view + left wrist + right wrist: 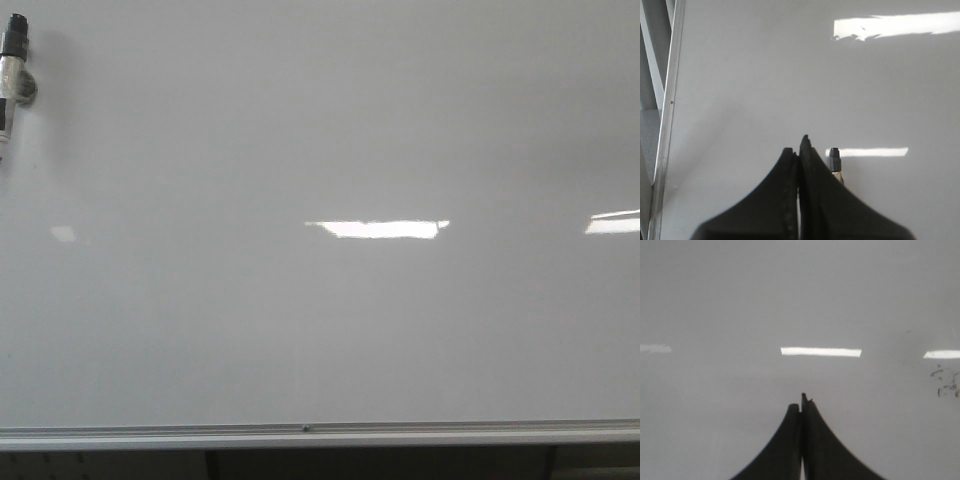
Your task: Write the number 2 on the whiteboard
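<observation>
The whiteboard [320, 330] fills every view, with its silver edge rail [300, 433] along the near side. No number 2 shows on it. A marker [12, 70] with a black end lies at the far left of the front view. In the left wrist view my left gripper [800, 145] is shut with nothing between the jaws. The marker's black end [834, 157] shows just beside one finger, and the rest of it is hidden behind that finger. My right gripper [801, 402] is shut and empty over bare board. Neither gripper shows in the front view.
Bright rectangular light glares [378, 228] lie on the board. A few faint black smudges [945, 382] mark the board in the right wrist view. The edge rail [667, 120] runs beside my left gripper, with a drop beyond it.
</observation>
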